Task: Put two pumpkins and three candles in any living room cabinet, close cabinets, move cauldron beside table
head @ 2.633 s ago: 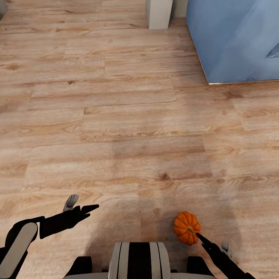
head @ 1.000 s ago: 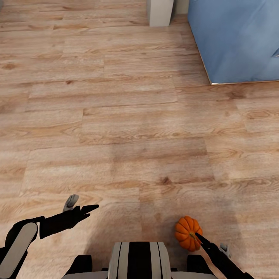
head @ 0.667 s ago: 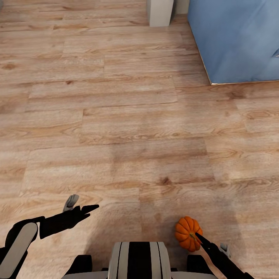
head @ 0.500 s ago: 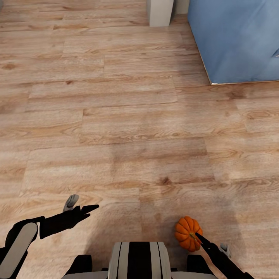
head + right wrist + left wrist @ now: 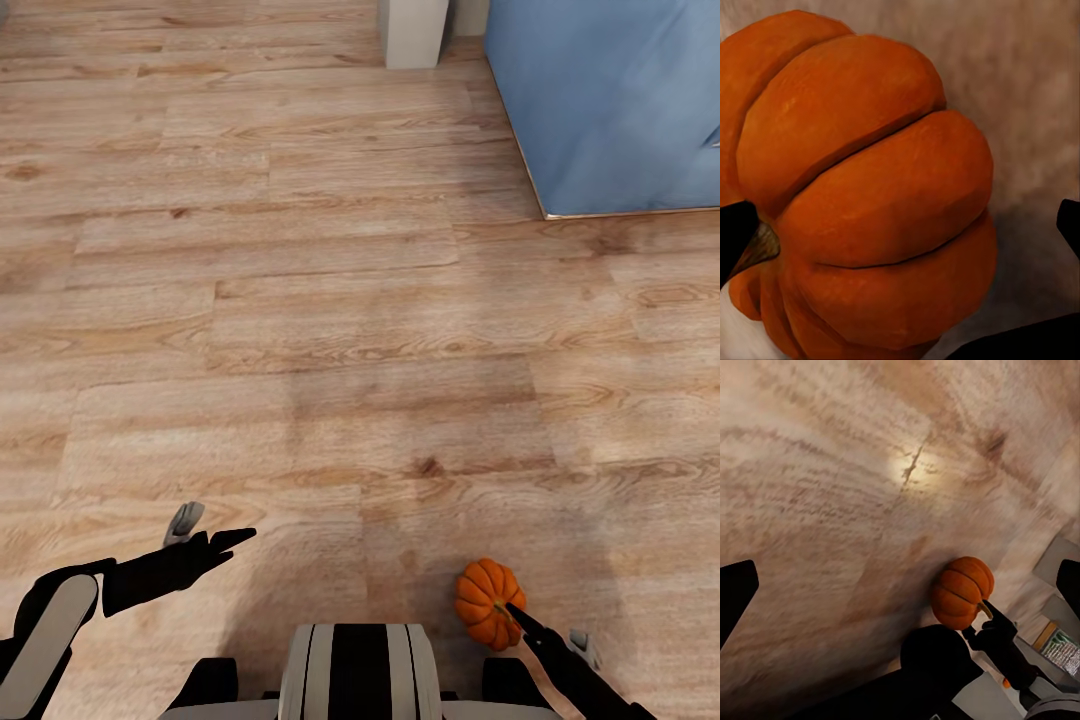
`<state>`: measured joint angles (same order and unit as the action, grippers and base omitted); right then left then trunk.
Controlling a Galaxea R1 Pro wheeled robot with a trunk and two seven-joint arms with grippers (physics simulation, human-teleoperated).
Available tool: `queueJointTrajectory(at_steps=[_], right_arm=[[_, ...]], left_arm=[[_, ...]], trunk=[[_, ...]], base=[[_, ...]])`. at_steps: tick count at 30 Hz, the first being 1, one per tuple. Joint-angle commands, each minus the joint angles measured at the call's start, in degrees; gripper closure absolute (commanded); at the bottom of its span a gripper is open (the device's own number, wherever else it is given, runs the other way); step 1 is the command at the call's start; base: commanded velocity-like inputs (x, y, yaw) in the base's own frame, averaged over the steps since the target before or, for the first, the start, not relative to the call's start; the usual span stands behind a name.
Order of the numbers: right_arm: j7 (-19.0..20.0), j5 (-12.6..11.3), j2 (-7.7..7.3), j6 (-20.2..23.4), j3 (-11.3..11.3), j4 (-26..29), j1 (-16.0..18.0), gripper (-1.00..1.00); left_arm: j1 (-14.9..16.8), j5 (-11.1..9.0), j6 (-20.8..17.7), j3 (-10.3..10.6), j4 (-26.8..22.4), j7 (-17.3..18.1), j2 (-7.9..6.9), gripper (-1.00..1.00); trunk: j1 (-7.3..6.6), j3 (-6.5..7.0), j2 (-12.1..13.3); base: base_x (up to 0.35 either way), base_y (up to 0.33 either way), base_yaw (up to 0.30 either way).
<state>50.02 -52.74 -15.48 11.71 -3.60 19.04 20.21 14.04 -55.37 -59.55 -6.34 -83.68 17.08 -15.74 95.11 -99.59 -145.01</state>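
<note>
The right tool (image 5: 515, 615) sits low at the right of the head view, its dark fingertip (image 5: 522, 617) lying against the near side of the pumpkin (image 5: 488, 602). In the right wrist view the pumpkin (image 5: 862, 187) looms between the 2 black fingertips (image 5: 735, 232), which stand wide apart at either edge of the picture; the tool is spread open around it, and whether both pads press on the rind I cannot tell. The pumpkin is bright orange and ribbed, with a short brownish stem that points toward the tool. It lies on the wooden floor (image 5: 330, 300) just in front of the robot's striped base (image 5: 358, 672).

The left tool (image 5: 215, 535) hangs over the floor at the lower left of the head view, its fingers parted and nothing between them. From the left wrist view the pumpkin (image 5: 961, 592) shows across the floor, with the right tool (image 5: 988, 615) touching it.

Farther off, a blue panel (image 5: 610, 100) stands at the upper right, and a pale grey post (image 5: 412, 32) stands near it at the top.
</note>
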Motion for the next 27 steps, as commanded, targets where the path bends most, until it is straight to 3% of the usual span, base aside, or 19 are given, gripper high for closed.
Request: queueJointTrajectory(at_steps=[1, 17, 18, 27], right_arm=[[0.1, -0.2, 0.01, 0.5, -0.1, -0.1, 0.0, -1.0], [0.1, -0.2, 0.1, 0.6, -0.1, 0.0, 0.0, -1.0], [0.1, -0.2, 0.1, 0.6, -0.1, 0.0, 0.0, 1.0], [0.0, -0.2, 0.1, 0.7, -0.1, 0.0, 0.0, 1.0]], left_arm=[[0.0, 0.5, -0.2, -0.1, 0.0, 0.6, 0.01, -1.0], [0.0, 0.5, -0.2, -0.1, 0.0, 0.6, 0.01, -1.0], [0.0, 0.5, -0.2, -0.1, 0.0, 0.6, 0.01, -1.0], [0.0, 0.5, -0.2, -0.1, 0.0, 0.6, 0.01, -1.0]], trunk=[[-0.01, -0.03, 0.0], [-0.01, -0.03, 0.0], [-0.01, -0.03, 0.0], [-0.01, -0.03, 0.0]], base=[[0.0, 0.014, 0.0], [0.008, 0.022, 0.0], [0.001, 0.003, 0.0], [0.0, 0.0, 0.0]])
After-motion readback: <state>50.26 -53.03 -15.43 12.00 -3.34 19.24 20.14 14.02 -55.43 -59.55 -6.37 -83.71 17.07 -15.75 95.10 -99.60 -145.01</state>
